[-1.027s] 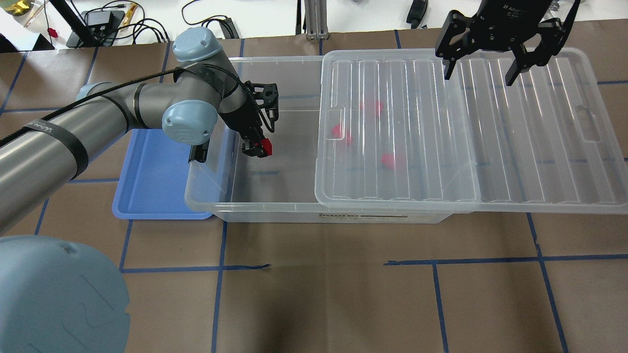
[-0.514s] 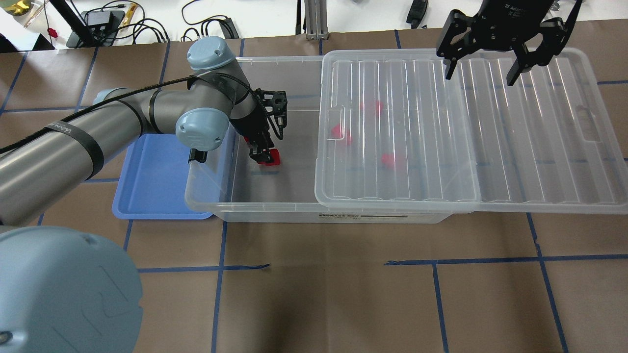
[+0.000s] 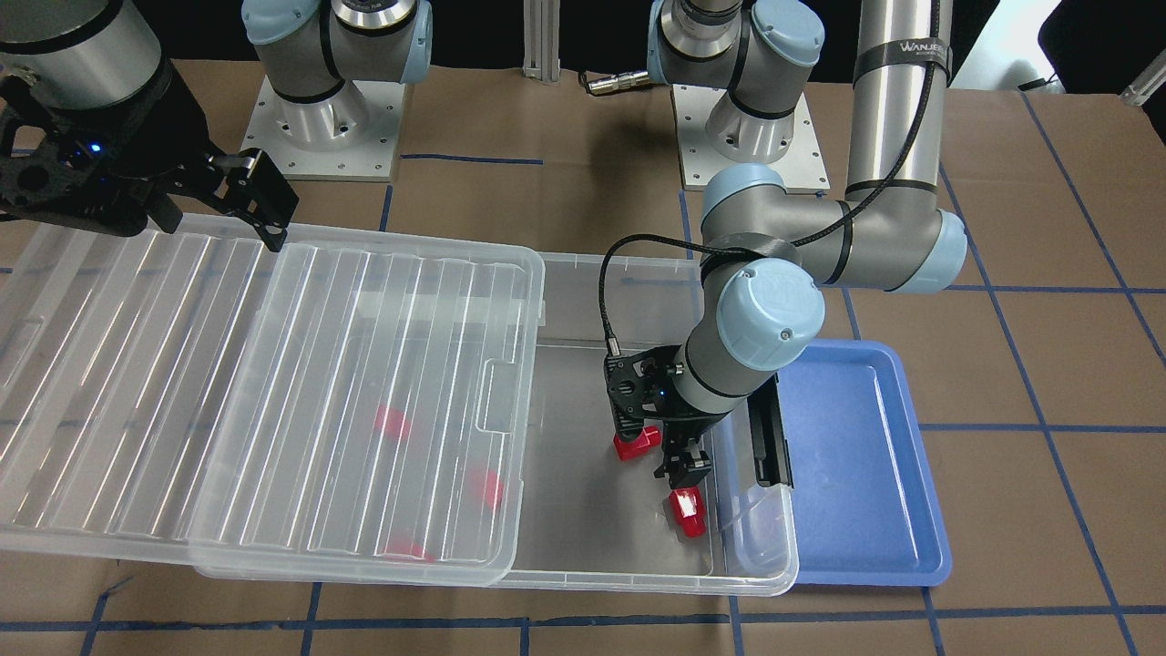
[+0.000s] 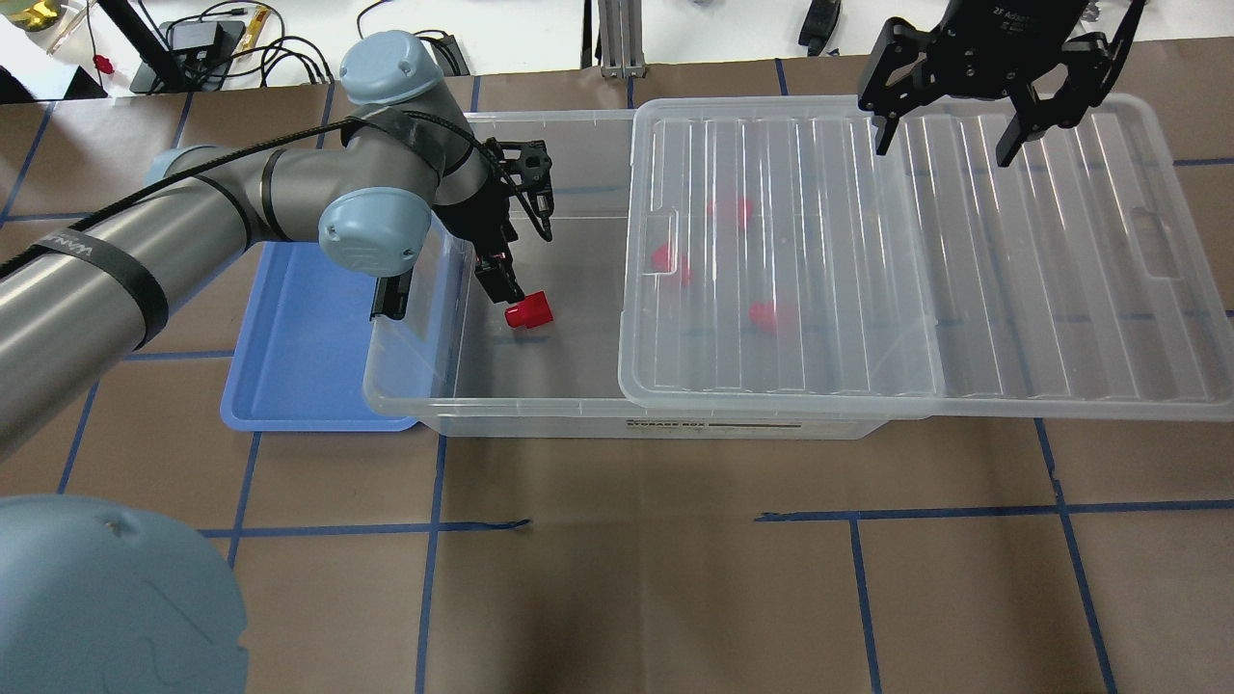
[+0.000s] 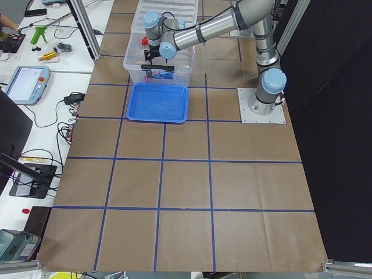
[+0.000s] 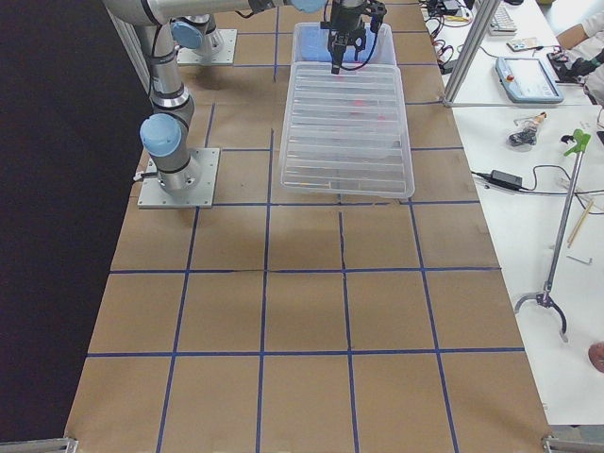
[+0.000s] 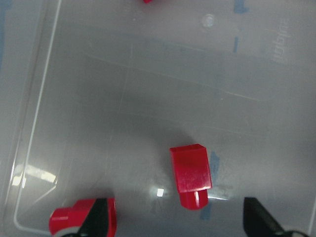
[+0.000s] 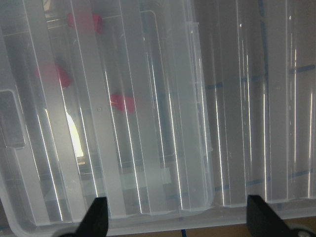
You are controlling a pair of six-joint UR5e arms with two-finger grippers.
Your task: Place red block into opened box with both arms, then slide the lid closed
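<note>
The clear box (image 4: pixel 501 413) lies across the table, its left part uncovered. On its floor there lies a red block (image 4: pixel 529 310) (image 3: pixel 636 444), free of any grip. My left gripper (image 4: pixel 501 278) (image 3: pixel 680 472) hangs just above and left of it, open and empty; in the wrist view both fingers stand wide of a block (image 7: pixel 191 175). A second red block (image 3: pixel 688 510) lies close by. The ribbed lid (image 4: pixel 964 289) covers the box's right part and overhangs its right end, with three more red blocks (image 4: pixel 771 315) blurred beneath. My right gripper (image 4: pixel 943 152) hovers open above the lid's far edge.
An empty blue tray (image 4: pixel 289 357) sits against the box's left end, under my left arm. The black latch bar (image 4: pixel 390 299) is on that end. Cables and gear (image 4: pixel 222 43) lie on the white bench beyond the table. Brown paper (image 4: pixel 675 578) with blue tape lines covers the near side.
My left gripper carried the red block down to the box floor, let it go and drew back up. The right gripper and the lid have stayed put.
</note>
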